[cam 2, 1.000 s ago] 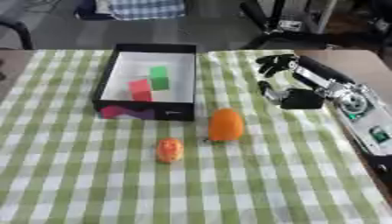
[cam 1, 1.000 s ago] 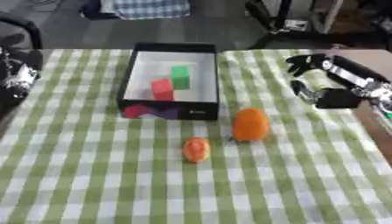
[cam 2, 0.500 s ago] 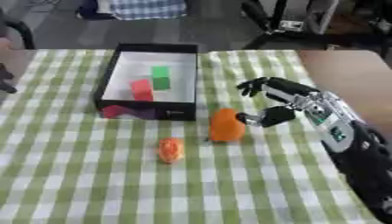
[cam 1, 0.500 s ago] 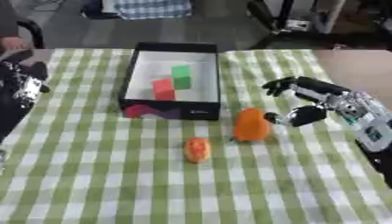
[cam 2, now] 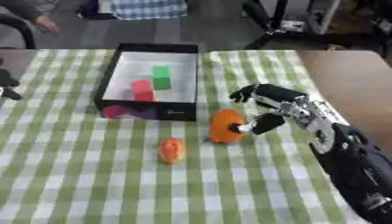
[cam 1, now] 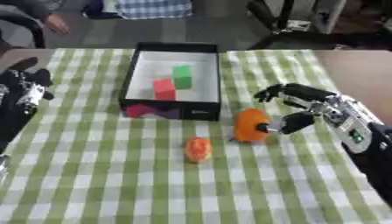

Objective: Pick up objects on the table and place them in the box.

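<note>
Left hand (cam 1: 23, 89) at the left edge, off the work; finger state cannot be told. Black box (cam 1: 131, 78), white floor, holds a red block (cam 1: 164, 87) and green block (cam 1: 181, 75). No legible writing. Small orange-red object (cam 1: 197, 149) on checked cloth (cam 1: 99, 175). Larger orange object (cam 1: 250, 124) stands just right of it. Right hand (cam 1: 300, 107) spread wide, thumb tip touching it.

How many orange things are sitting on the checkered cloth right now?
2. The bigger orange thing stands on the cloth just right of the box's front corner, with the right hand right next to it. The smaller orange thing lies nearer the camera, to its left.
</note>
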